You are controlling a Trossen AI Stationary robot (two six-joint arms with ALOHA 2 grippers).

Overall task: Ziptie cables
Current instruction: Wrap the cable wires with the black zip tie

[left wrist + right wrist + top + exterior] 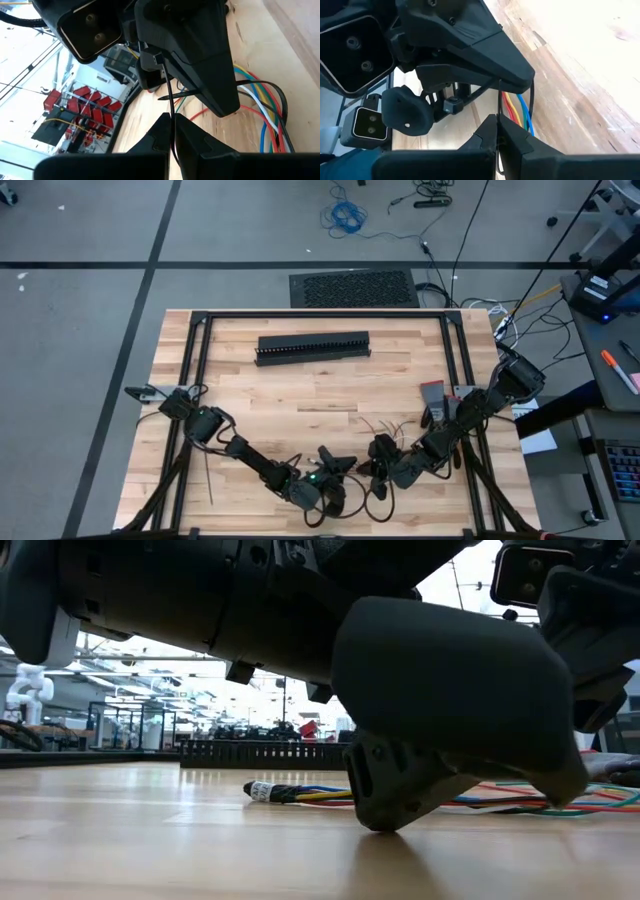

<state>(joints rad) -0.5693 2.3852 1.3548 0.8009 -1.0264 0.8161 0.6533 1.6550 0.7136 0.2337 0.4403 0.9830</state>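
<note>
Both grippers meeting nose to nose at near edge of tabletop (320, 385). Left gripper (172, 131) fingers clenching a thin dark ziptie (170, 102); right gripper (498, 131) fingers also pinching the ziptie. Cables (300, 794) lying on wood just beneath them.

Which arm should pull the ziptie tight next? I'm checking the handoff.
Probably the right. The left gripper is shut on the ziptie's head end; the pointed tail is at the right gripper. That one is also shut; the left can brace above the cables.
</note>
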